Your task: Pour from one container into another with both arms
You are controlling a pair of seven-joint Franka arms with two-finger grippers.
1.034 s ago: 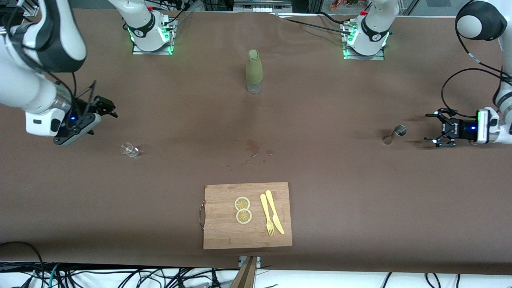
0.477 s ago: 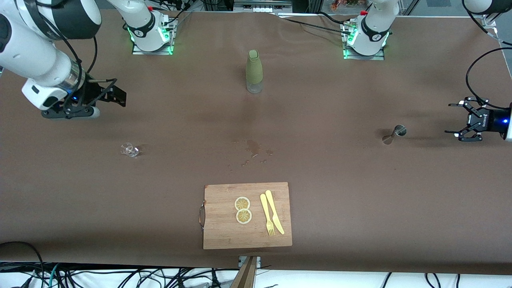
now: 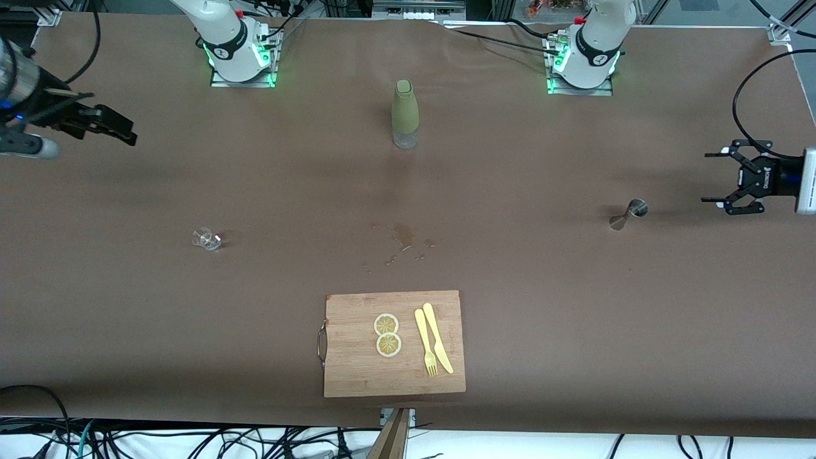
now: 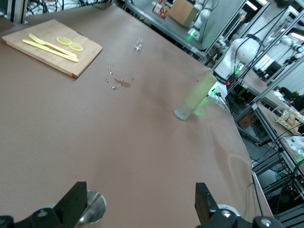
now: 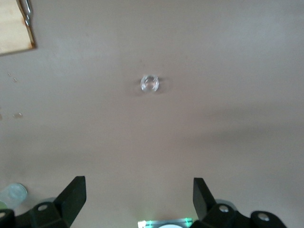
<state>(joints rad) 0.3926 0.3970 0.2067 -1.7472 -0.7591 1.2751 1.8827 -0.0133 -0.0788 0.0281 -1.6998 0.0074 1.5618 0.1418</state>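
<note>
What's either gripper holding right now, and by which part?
Nothing. Left gripper is open near the jigger, at the left arm's end of the table. Right gripper is open at the right arm's end, apart from the glass cup.

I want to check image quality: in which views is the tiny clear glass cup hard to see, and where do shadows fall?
Front view: the tiny clear glass cup shows only as pale glints on the brown table, a faint shadow beside it. Right wrist view: it looks soft, slightly blurred. Front view: a darker shadow trails from the small steel hourglass-shaped jigger.
</note>
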